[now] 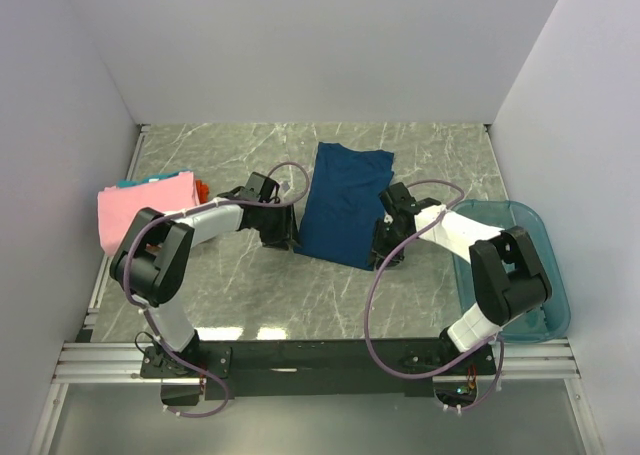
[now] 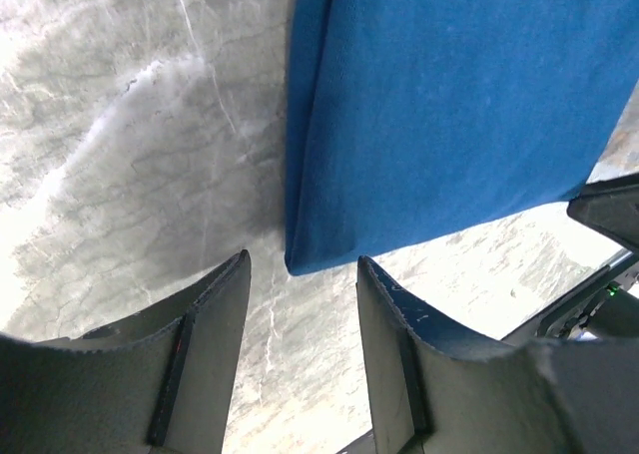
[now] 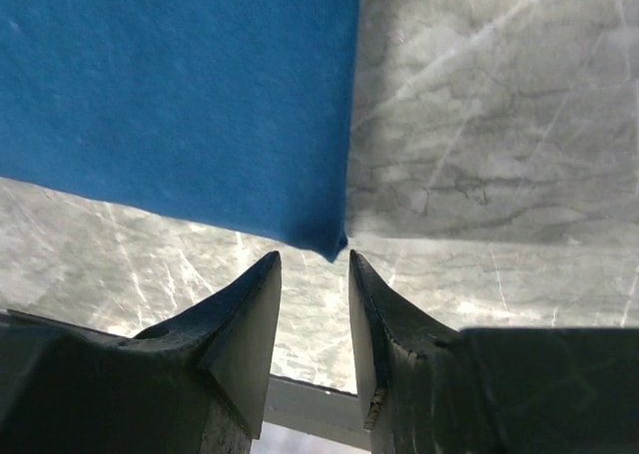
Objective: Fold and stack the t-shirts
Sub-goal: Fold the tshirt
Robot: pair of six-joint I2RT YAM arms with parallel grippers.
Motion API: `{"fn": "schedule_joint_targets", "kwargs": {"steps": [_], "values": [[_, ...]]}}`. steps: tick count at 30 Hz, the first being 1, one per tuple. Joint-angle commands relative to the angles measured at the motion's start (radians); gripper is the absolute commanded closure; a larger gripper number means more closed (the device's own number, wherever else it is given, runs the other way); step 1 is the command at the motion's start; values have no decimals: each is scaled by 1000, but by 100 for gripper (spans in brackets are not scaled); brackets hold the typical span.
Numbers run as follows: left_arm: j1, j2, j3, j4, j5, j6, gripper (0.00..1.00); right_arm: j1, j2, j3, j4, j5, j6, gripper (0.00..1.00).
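Observation:
A dark navy-blue t-shirt [image 1: 345, 203] lies folded into a long strip on the marble table, running from the back toward the near side. My left gripper [image 1: 283, 237] sits at its near left corner, open, the cloth corner [image 2: 300, 259] just beyond the fingertips [image 2: 238, 274]. My right gripper [image 1: 385, 250] sits at the near right corner, open, with that corner [image 3: 334, 244] just ahead of its jaws and nothing between them. A folded pink t-shirt [image 1: 145, 207] rests at the left on top of orange [image 1: 202, 189] and teal [image 1: 130, 183] ones.
A translucent teal plastic tub [image 1: 530, 265] stands at the right edge, beside the right arm's elbow. White walls close the table on three sides. The black rail [image 1: 320, 355] carrying both arm bases runs along the near edge.

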Motion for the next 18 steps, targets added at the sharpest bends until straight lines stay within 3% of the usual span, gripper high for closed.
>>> {"fn": "schedule_joint_targets", "kwargs": {"steps": [1,11,18], "values": [[-4,-44,-13,14,17,7,48,9,11,-2,51,12,16,59],[-4,-48,-19,22,19,5,48,28,61,-16,63,43,21,62],[-5,-35,-20,28,35,5,51,32,84,-22,56,54,24,78]]}}
